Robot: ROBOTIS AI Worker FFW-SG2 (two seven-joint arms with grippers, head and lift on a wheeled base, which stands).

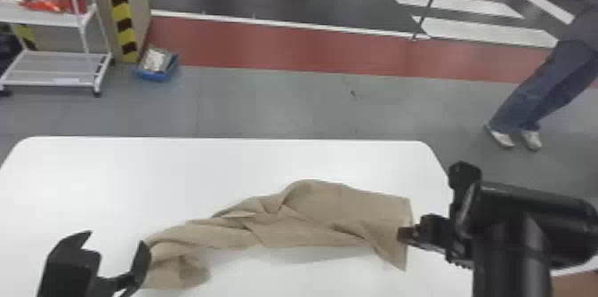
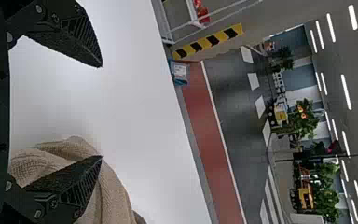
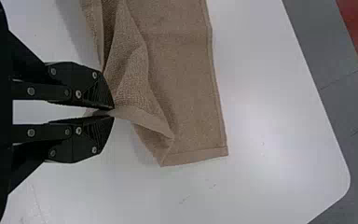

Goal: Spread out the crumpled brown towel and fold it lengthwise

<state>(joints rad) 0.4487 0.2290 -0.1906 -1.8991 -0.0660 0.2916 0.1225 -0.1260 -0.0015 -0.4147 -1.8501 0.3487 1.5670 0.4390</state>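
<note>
Brown towel (image 1: 311,225) on a white bench (image 1: 111,176), loosely bunched and elongated, extending between the two grippers. The left end of the cloth is gathered and rumpled; diagonal creases cross the middle; the portion toward the right is broader and flatter, ending in a hemmed edge with one corner squared. Left gripper (image 1: 116,238): jaws wide apart at the left end of the cloth. In the left wrist view, one finger of the left gripper (image 2: 101,111) overlaps a rounded fold of the towel, the other stands over bare bench surface; contact between finger and cloth cannot be determined. Right gripper (image 1: 404,234): jaws clamped on the towel at its right end. In the right wrist view, the tips of the right gripper (image 3: 112,113) pinch the cloth at the hem, beside a turned-over fold that lies against the flatter part; the squared corner rests on the bench. Beyond the bench, on the floor: a white trolley (image 1: 58,82) bearing a red item (image 1: 53,4), a yellow-and-black striped post (image 1: 120,11) and, near its foot, a blue container (image 1: 153,75).
</note>
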